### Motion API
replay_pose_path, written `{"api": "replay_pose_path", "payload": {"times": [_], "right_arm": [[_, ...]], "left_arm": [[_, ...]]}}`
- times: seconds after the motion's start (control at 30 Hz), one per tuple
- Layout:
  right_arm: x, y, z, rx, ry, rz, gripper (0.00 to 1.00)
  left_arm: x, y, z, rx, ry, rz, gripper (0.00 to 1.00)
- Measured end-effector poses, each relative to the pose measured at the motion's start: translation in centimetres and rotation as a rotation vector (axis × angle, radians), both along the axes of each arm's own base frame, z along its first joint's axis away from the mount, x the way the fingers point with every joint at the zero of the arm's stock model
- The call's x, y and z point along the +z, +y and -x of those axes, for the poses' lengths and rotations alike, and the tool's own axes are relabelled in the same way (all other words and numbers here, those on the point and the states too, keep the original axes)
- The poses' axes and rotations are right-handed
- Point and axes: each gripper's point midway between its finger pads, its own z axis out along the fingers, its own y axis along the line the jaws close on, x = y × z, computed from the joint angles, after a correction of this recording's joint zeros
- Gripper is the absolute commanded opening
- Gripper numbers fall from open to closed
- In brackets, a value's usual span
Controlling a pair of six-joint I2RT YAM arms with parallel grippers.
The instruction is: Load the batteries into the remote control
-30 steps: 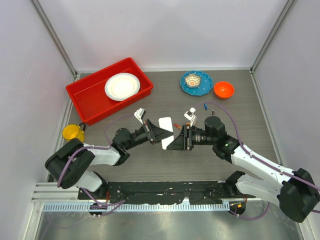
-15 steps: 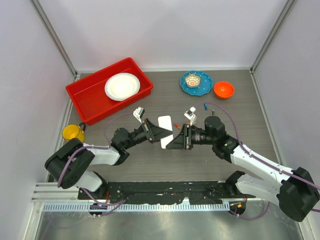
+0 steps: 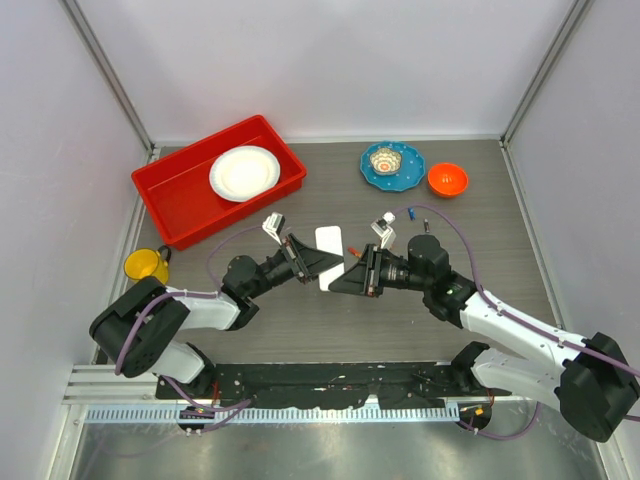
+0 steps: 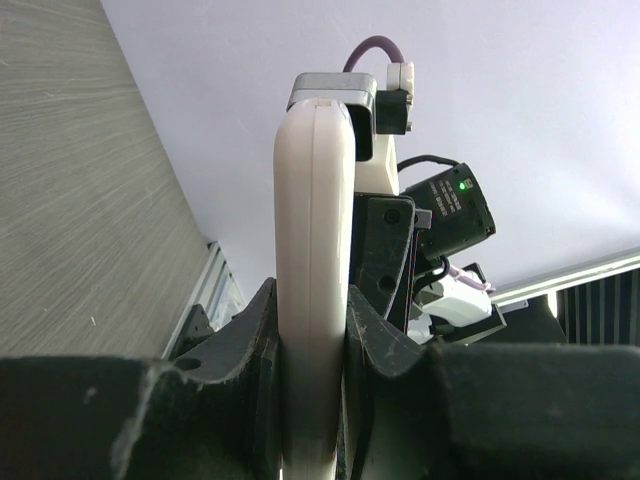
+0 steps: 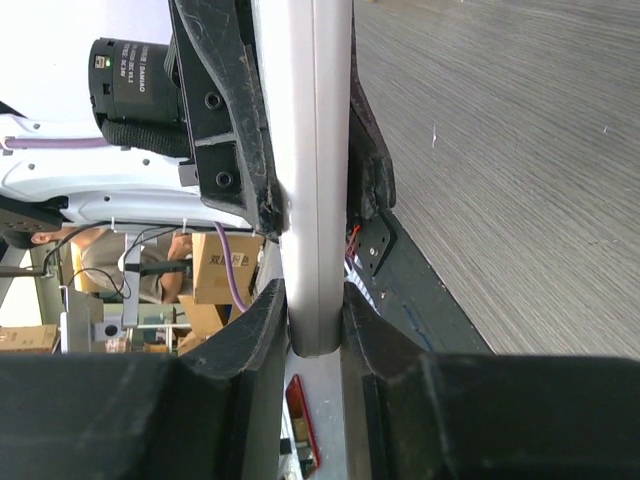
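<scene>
**Surfaces and Finishes: Stock on the Worktop**

- Remote control (image 4: 315,250): white plastic shell, smooth, soft satin sheen, fine moulded seam along the edge.
- Left gripper (image 4: 312,330), right gripper (image 5: 315,320): jaws of matt black plastic, faintly grainy.
- Worktop (image 3: 300,320): grey-brown wood-grain surface, matt.
- Tray (image 3: 170,195): red plastic, glossy.
- Plate (image 3: 244,172): white, smooth, low sheen.
- Dish (image 3: 405,172): blue, glazed-looking gloss.
- Bowl (image 3: 447,179): orange, smooth, shiny.
- Cup (image 3: 146,265): yellow, smooth, slight gloss.
- Arm shells (image 3: 520,335): white plastic, semi-gloss.
- Cables (image 3: 225,248): purple sheath, smooth.
- Near-edge sheet (image 3: 330,450): brushed metal, dull shine.
</scene>
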Motion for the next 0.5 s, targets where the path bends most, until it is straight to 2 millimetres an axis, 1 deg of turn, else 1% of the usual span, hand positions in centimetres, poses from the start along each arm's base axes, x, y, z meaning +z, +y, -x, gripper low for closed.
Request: {"api": "replay_pose_path", "payload": {"times": [0.5], "right_arm": [[0.28,-0.04,-1.04,-0.081,0.032,-0.009,0.01]], "left_arm": [[0.14,0.03,-0.79,0.055,0.006,0.009,0.0]]}}
